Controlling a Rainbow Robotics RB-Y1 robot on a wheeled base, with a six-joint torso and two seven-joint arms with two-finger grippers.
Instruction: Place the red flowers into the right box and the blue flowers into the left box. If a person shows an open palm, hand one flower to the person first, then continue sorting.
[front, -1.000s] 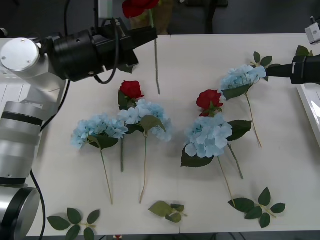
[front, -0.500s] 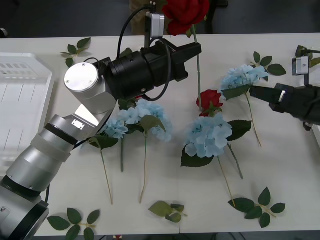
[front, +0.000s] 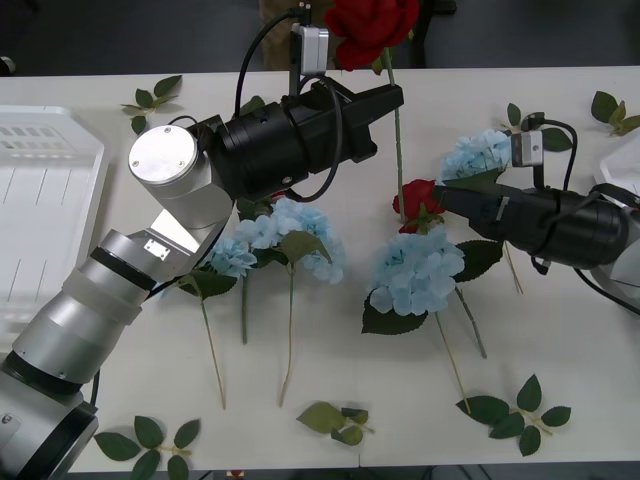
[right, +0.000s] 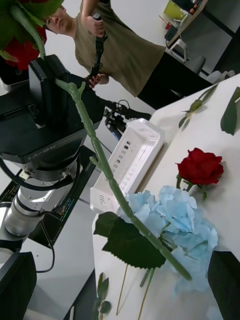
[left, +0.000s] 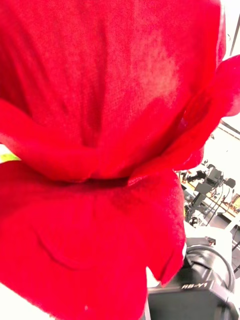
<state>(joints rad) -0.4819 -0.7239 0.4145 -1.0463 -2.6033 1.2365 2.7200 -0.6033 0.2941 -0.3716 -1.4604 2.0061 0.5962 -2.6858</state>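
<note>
**HAZARDS AND CLAW STATE: RED ROSE HELD ALOFT**

**1. Task item.** The held rose (front: 370, 28) is up in the air over the far middle of the table. Its stem (front: 397, 130) hangs almost straight down. The lower end is near a second rose (front: 420, 198), which lies on the table.

**2. Left claw.** My left claw (front: 385, 100) is pinched on the upper stem, just under the bloom. The petals sit against my left wrist camera, so I cannot see the stem below the grip from that side.

**3. Right claw.** My right claw (front: 445, 200) is low over the table, just beside the lying rose and pointing at the hanging stem. Its fingers (right: 17, 282) are spread wide and hold nothing. In the right wrist view the stem runs across the gap ahead of them, apart from both.

**4. Hazards, as I judge them.**
- The stem is thin and hangs free. If the right claw nudges it before closing, it may swing out of the gap and the claw will close on air.
- If the left claw lets go before the right claw has a firm grip, the rose drops among the flowers below.
- The right claw travels low. It may snag the lying rose or the hydrangea (front: 418, 270) next to it and drag either out of place.
- The right box (front: 625, 170) lies behind my right arm at the table's right edge. A long dangling stem could catch on its rim.
</note>
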